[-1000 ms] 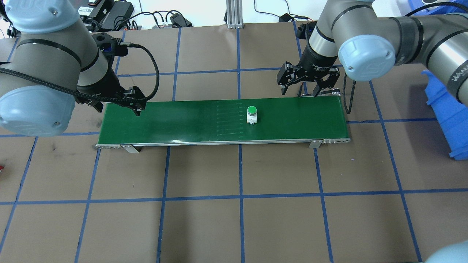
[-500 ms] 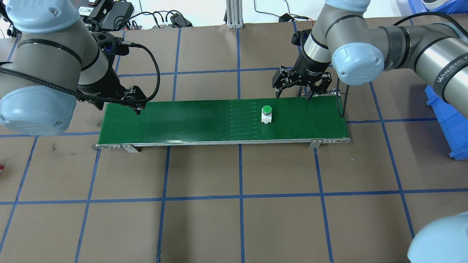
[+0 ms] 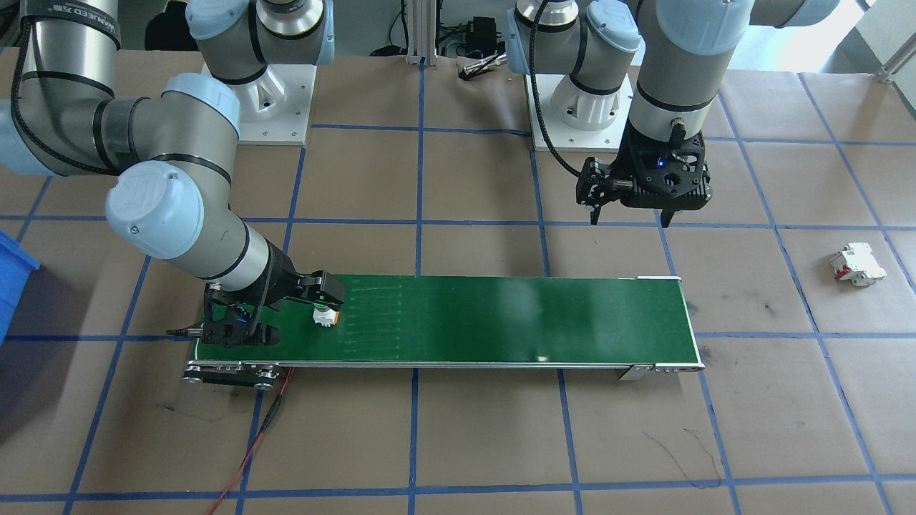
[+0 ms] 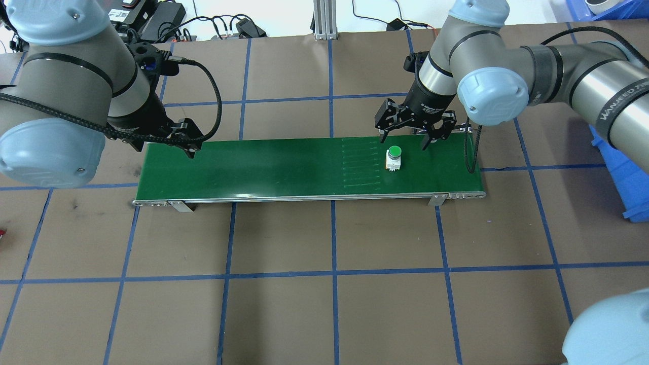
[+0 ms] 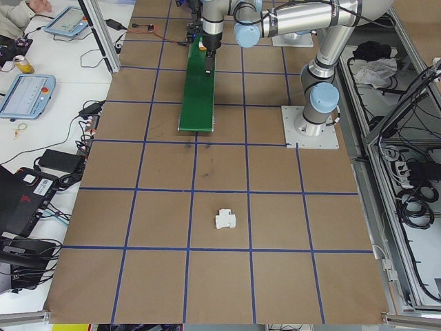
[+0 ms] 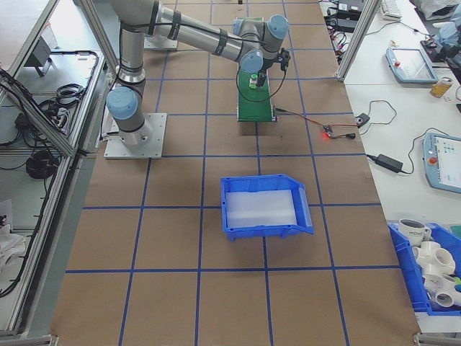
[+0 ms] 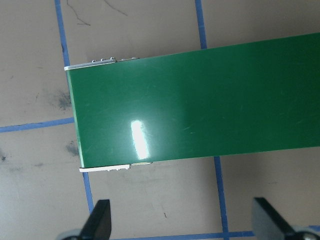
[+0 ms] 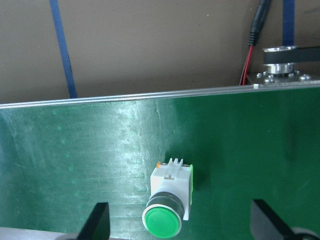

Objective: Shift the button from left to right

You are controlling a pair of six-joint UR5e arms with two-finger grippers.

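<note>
Toward the green belt's (image 4: pixel 284 167) 3 o'clock end, I saw the button (image 4: pixel 393 157) riding upright below my right gripper (image 4: pixel 404 140), jaws spread wide and empty for the pickup, left gripper (image 4: pixel 191 148) likewise open and empty.

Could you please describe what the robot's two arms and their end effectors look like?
Both arms are silver-grey tubes with pale blue joint caps. The right arm bears white lettering; a black braided cable loops along the left arm. The left end effector and right end effector are black with two fingers.

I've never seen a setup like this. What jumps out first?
A long green conveyor belt lies across the brown gridded table. Near its right end stands a small button with a green cap, the right gripper poised over it, jaws open. The left gripper hangs at the belt's other end, also open.
</note>
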